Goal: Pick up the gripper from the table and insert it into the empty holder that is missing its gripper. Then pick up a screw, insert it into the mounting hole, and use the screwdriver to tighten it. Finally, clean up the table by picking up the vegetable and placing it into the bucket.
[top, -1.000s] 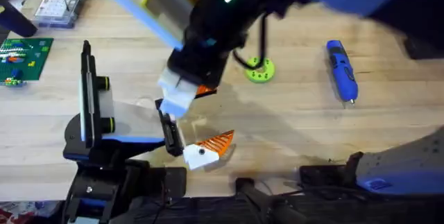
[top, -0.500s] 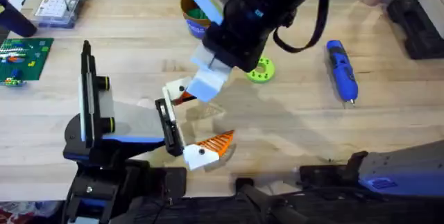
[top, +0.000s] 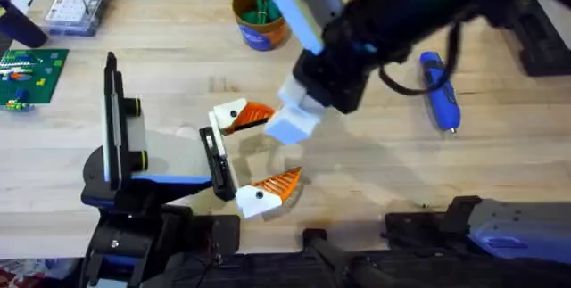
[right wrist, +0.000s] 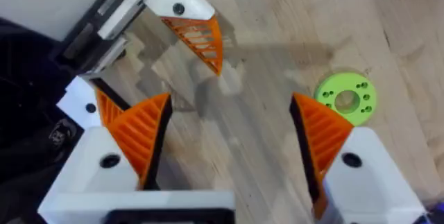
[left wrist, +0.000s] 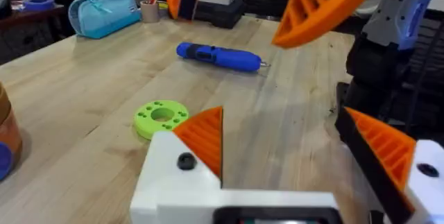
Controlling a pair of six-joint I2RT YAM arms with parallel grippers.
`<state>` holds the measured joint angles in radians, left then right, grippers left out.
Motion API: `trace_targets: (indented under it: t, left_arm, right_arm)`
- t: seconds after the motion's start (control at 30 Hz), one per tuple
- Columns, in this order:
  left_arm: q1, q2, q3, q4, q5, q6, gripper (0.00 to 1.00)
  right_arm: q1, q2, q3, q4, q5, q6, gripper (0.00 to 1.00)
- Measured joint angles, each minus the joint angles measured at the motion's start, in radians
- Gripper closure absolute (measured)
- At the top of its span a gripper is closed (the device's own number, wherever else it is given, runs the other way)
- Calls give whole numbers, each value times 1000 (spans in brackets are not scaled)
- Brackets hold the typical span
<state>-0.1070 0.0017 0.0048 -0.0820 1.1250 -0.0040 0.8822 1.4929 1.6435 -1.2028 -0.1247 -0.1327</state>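
The gripper [top: 239, 115] sits in the upper slot of the holder on the left gripper [top: 282, 147], orange rib pointing to 3 o'clock. The second finger [top: 268, 190] lies at its 5 o'clock, so the left claw stands apart.

The right wrist view shows a dark hole in its white base; I cannot tell whether a screw is in it, and judge it unfastened.

The right gripper [top: 287, 126] hovers just beside it at 3 o'clock, fingers apart, nothing between them.

The bucket [top: 258, 13] is at 12 o'clock and the screwdriver [top: 439, 89] is well apart at 3 o'clock.

Risks:
- An unscrewed gripper may tilt or slide out if the right arm brushes it when moving off.
- A tilt would misalign the hole and cross-thread the screw.
- The screwdriver could roll when grasped.
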Motion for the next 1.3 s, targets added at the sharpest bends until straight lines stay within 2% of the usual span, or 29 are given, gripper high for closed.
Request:
trace_targets:
  t: [0.2,0.37,1.13,1.3]
  left_arm:
    - [0,0,0,-6,-3,0,10]
    - [0,0,0,-6,-4,0,10]
    - [0,0,0,-6,-15,0,10]
    - [0,0,0,-6,-15,0,10]
  right_arm:
    - [0,-88,-88,28,-1,25,6]
    - [0,-110,-134,37,-4,33,6]
    - [-39,-111,-138,34,-5,36,6]
    - [-39,-149,-138,21,-22,34,6]
